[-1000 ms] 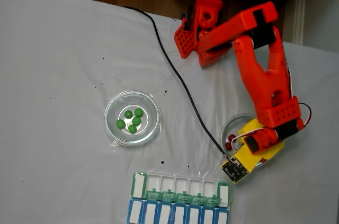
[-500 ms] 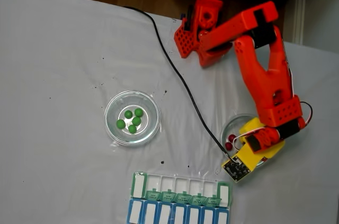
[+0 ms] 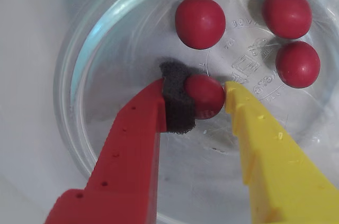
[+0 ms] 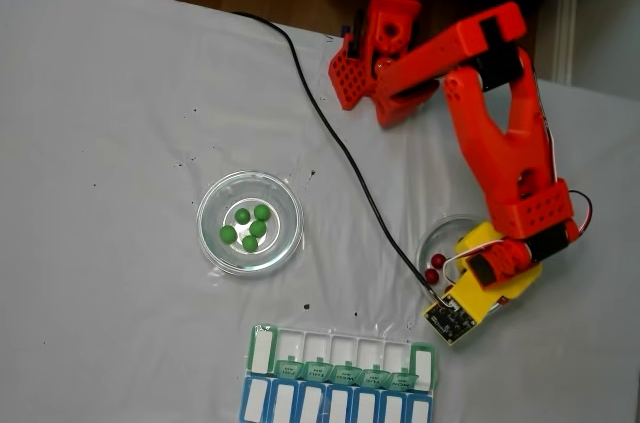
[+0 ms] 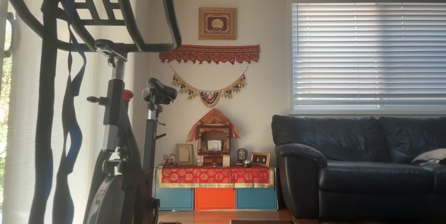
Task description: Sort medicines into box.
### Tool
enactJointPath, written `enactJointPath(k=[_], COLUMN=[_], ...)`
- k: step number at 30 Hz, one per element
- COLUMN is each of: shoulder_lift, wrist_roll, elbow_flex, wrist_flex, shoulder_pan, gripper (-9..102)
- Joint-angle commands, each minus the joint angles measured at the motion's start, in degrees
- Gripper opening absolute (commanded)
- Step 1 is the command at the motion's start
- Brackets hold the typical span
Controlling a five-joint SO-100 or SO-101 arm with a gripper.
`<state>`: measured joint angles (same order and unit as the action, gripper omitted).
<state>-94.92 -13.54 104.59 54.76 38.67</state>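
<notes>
**Red ball between the fingers**

In the wrist view we see our gripper (image 3: pixel 204 97) reaching down into the right dish (image 3: pixel 79 75), its red and yellow fingers closed on a red ball (image 3: pixel 205 96). Three more red balls (image 3: pixel 200 21) lie beyond it in that dish. In the fixed view our arm (image 4: pixel 500 143) folds forward over the dish; the box (image 4: pixel 340 375) sits left of and below it, and five green balls (image 4: pixel 250 226) rest in the left dish (image 4: pixel 212 233).

We see five green balls (image 4: pixel 248 227) in a glass dish (image 4: pixel 212 243) left of centre, the pill organiser (image 4: pixel 340 384) nearer, the orange arm (image 4: pixel 505 153) right.
</notes>
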Motion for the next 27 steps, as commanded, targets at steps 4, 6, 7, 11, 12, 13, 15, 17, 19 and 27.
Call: enactJointPath(k=[4,6,7,11,12,13,15,17,19,27], shoulder_lift=[-0.09,-0.09,-0.09,0.09,-0.09,-0.44,-1.49,-3.34,-5.45,-14.94], wrist_roll=[0.62,0.70,0.70,0.62,0.53,0.44,0.26,0.09,-0.09,0.62], elbow_flex=[0.09,0.09,0.09,0.18,0.35,0.44,0.79,1.14,1.23,1.76], wrist_flex=[-0.97,-1.14,-1.23,-1.93,-2.11,-2.20,-2.29,-1.93,-0.79,2.29], shoulder_pan=[1.05,1.05,1.05,1.05,0.97,0.88,0.70,0.26,0.00,-1.67], gripper=[5,3,2,1,1,1,1,1,1,1])
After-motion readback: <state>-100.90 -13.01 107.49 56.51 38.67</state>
